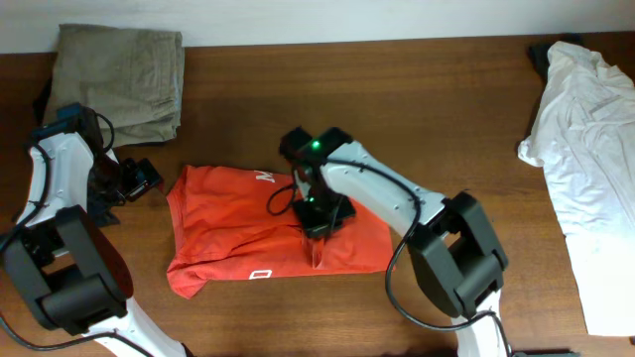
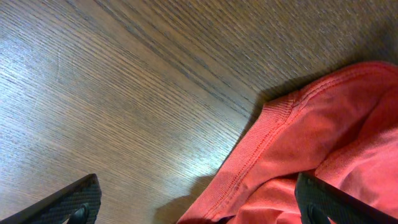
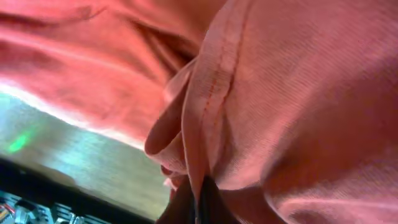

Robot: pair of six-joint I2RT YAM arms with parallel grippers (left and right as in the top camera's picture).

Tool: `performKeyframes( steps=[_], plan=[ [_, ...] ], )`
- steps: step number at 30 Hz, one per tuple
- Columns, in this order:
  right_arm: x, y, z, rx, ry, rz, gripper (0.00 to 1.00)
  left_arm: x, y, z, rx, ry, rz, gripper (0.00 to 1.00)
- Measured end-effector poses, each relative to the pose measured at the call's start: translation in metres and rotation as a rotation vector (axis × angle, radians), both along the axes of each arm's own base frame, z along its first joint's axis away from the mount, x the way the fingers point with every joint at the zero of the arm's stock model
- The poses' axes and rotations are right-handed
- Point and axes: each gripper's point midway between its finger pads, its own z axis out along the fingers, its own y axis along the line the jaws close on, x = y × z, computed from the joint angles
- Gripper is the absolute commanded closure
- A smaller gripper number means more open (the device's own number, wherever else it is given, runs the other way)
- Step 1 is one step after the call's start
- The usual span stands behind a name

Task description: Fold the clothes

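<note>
The red-orange T-shirt (image 1: 248, 233) lies partly folded on the table's middle, white lettering showing at its top edge and lower front. My right gripper (image 1: 319, 220) is over the shirt's right part, shut on a pinched fold of the shirt's hemmed edge (image 3: 205, 124). My left gripper (image 1: 139, 180) is open at the shirt's left edge, just above the table. In the left wrist view its fingers (image 2: 199, 208) straddle a ribbed hem of the shirt (image 2: 280, 137), one finger over wood, the other over cloth.
A folded olive-grey garment (image 1: 119, 69) lies at the back left. A white garment (image 1: 590, 149) is spread along the right side. The wooden table (image 1: 417, 109) shows between them.
</note>
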Motion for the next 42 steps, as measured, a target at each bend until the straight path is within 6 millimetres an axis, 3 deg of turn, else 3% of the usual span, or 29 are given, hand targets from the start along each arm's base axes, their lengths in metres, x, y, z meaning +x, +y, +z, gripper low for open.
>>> performKeyframes(
  steps=[2, 4, 7, 9, 10, 11, 13, 15, 18, 21, 22, 24, 26, 27, 28, 29, 30, 31, 32, 33, 34, 36, 37, 39, 40, 41, 42],
  plan=[
    [-0.007, 0.008, 0.000, 0.006, -0.002, 0.025, 0.38, 0.000, 0.000, 0.000, 0.000, 0.000, 0.000, 0.01],
    [-0.009, 0.003, 0.002, -0.007, 0.019, 0.015, 0.43, 0.000, 0.000, 0.000, 0.000, 0.000, 0.000, 0.01],
    [0.020, -0.026, 0.036, -0.006, 0.029, -0.073, 0.43, 0.000, 0.000, 0.000, 0.000, 0.000, 0.000, 0.01],
    [0.065, -0.060, 0.063, 0.041, -0.052, -0.174, 0.73, 0.000, 0.000, 0.000, 0.000, 0.000, 0.000, 0.01],
    [0.080, -0.083, 0.067, 0.056, -0.068, -0.205, 0.85, 0.000, 0.000, 0.000, 0.000, 0.000, 0.000, 0.01],
    [0.086, -0.091, 0.067, 0.076, -0.069, -0.215, 0.89, 0.000, 0.000, 0.000, 0.000, 0.000, 0.000, 0.01],
    [0.086, -0.105, 0.055, 0.185, -0.019, -0.187, 0.88, 0.000, 0.000, 0.000, 0.001, -0.001, 0.000, 0.01],
    [0.074, -0.089, 0.039, 0.347, 0.027, -0.124, 0.86, 0.001, 0.000, 0.000, 0.001, -0.002, 0.000, 0.01],
    [0.055, -0.063, 0.006, 0.568, 0.079, -0.101, 0.75, 0.001, 0.000, 0.000, 0.001, -0.003, 0.000, 0.01],
    [0.058, -0.064, -0.016, 0.621, 0.038, -0.111, 0.63, 0.000, 0.000, 0.000, 0.000, 0.000, 0.000, 0.01],
    [0.073, -0.072, -0.017, 0.637, -0.009, -0.133, 0.63, -0.001, 0.000, 0.000, -0.002, 0.004, 0.000, 0.01],
    [0.087, -0.091, -0.022, 0.642, -0.035, -0.186, 0.63, -0.001, 0.000, 0.000, -0.002, 0.004, 0.000, 0.01],
    [0.087, -0.095, -0.034, 0.639, -0.002, -0.216, 0.64, -0.001, 0.000, 0.000, -0.002, 0.004, 0.000, 0.01],
    [0.086, -0.094, -0.037, 0.639, 0.010, -0.223, 0.70, -0.001, 0.000, 0.000, -0.002, 0.004, 0.000, 0.01],
    [0.089, -0.095, -0.039, 0.619, 0.013, -0.260, 0.84, -0.001, 0.000, 0.000, -0.002, 0.004, 0.000, 0.01],
    [0.089, -0.099, -0.041, 0.581, 0.026, -0.289, 0.88, -0.001, 0.000, 0.000, -0.002, 0.004, 0.000, 0.01],
    [0.086, -0.107, -0.040, 0.506, 0.070, -0.329, 0.89, -0.001, 0.000, 0.000, -0.002, 0.005, 0.000, 0.01],
    [0.094, -0.123, -0.025, 0.405, 0.091, -0.366, 0.87, -0.002, 0.000, 0.000, -0.002, 0.006, 0.000, 0.01],
    [0.103, -0.132, -0.008, 0.353, 0.089, -0.381, 0.78, -0.002, -0.001, 0.000, -0.004, 0.007, 0.000, 0.01],
    [0.120, -0.143, 0.033, 0.306, 0.037, -0.382, 0.62, -0.002, -0.001, 0.000, -0.003, 0.007, 0.000, 0.01],
    [0.131, -0.145, 0.061, 0.307, -0.025, -0.379, 0.62, -0.002, -0.001, 0.000, -0.003, 0.008, 0.000, 0.01],
    [0.121, -0.138, 0.091, 0.325, -0.012, -0.337, 0.62, -0.002, -0.001, 0.000, -0.004, 0.009, 0.000, 0.01],
    [0.112, -0.122, 0.099, 0.350, -0.010, -0.281, 0.63, -0.002, -0.001, 0.000, -0.004, 0.010, 0.000, 0.01],
    [0.091, -0.079, 0.084, 0.415, 0.042, -0.184, 0.63, -0.003, -0.001, 0.000, -0.004, 0.010, 0.000, 0.01],
    [0.072, -0.055, 0.063, 0.442, 0.102, -0.143, 0.62, -0.002, -0.001, 0.000, -0.004, 0.010, 0.000, 0.01],
    [0.050, -0.035, 0.040, 0.451, 0.163, -0.111, 0.55, -0.003, -0.001, 0.000, -0.005, 0.012, 0.000, 0.01],
    [0.039, -0.026, 0.024, 0.459, 0.187, -0.103, 0.51, -0.003, -0.001, 0.000, -0.004, 0.011, 0.000, 0.01]
  ],
)
